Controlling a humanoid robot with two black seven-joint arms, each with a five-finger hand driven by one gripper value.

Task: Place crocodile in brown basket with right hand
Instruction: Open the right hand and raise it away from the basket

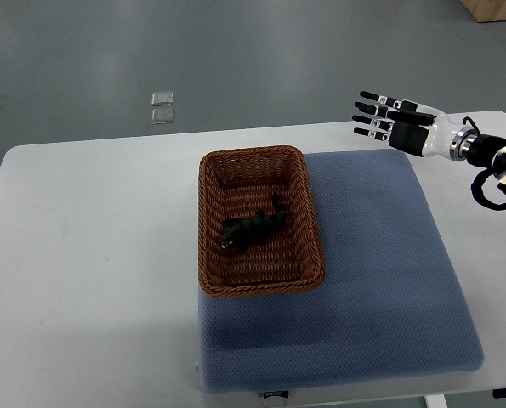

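Observation:
A dark toy crocodile (253, 228) lies inside the brown woven basket (210, 212), near its middle, head toward the lower left. The basket rests on the left part of a blue mat (380, 280). My right hand (380, 117) hovers at the upper right, above the mat's far edge and well to the right of the basket. Its fingers are spread flat and hold nothing. The right arm comes in from the right edge. The left arm does not show.
A white table (91, 272) carries the mat. Grey floor lies beyond the far edge, with two small clear squares (162, 108) on it. A wooden corner (495, 10) shows at the top right.

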